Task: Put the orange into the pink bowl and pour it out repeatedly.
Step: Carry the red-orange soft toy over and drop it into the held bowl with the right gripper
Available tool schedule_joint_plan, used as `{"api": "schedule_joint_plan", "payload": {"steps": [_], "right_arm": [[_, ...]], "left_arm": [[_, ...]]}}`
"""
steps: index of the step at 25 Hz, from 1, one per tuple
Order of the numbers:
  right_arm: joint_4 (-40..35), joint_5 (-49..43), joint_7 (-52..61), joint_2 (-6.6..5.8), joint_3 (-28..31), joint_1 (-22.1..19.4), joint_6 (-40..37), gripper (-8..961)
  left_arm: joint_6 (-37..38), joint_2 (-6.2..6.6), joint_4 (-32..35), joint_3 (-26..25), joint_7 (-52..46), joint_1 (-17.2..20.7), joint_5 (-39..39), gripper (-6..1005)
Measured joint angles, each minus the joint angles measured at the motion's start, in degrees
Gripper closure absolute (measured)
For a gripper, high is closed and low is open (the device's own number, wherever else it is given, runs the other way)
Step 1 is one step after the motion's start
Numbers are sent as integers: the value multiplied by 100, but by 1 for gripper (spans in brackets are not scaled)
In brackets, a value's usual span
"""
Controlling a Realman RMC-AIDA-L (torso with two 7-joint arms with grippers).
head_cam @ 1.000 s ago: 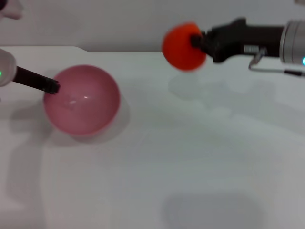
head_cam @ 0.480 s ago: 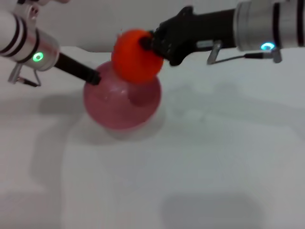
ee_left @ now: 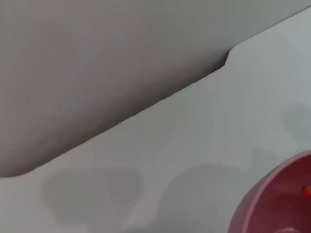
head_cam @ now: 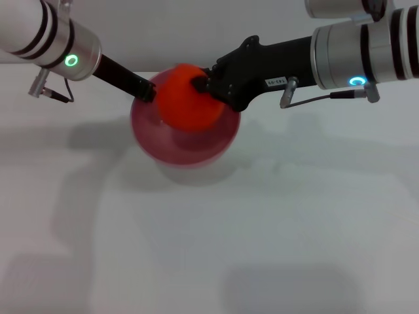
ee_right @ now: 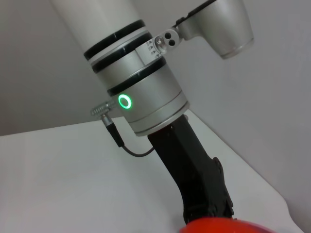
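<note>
The pink bowl point(head_cam: 190, 147) is in the middle of the head view, and my left gripper point(head_cam: 147, 90) is shut on its left rim. The orange point(head_cam: 186, 104) hangs over the bowl's opening, held from the right by my right gripper point(head_cam: 200, 84). It covers much of the bowl's inside. In the left wrist view a part of the pink bowl point(ee_left: 277, 201) shows, with a sliver of the orange point(ee_left: 307, 191) at the picture's edge. The right wrist view shows the top of the orange point(ee_right: 223, 226) and, beyond it, my left gripper point(ee_right: 206, 204) with its arm.
A white table point(head_cam: 262, 229) carries everything, and its back edge point(ee_left: 146, 112) runs along a grey wall. Both arms reach in from the upper corners and meet over the bowl.
The right gripper has carried the orange leftward, to just over the bowl. The left gripper has moved the bowl to the right, towards the table's middle.
</note>
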Motion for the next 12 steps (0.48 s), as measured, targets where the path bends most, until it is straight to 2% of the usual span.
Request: {"api": "schedule_joint_plan", "payload": {"steps": [7,12], "right_arm": [[2,-14,-35,6,28,24,98,911],[-21,-15,-43,14,35,14,243,750]], "left_arm": [[16,-5,-3,72,-10,-8,-49,964],[18,-3,-4,73,-12,54,-52,961]]}}
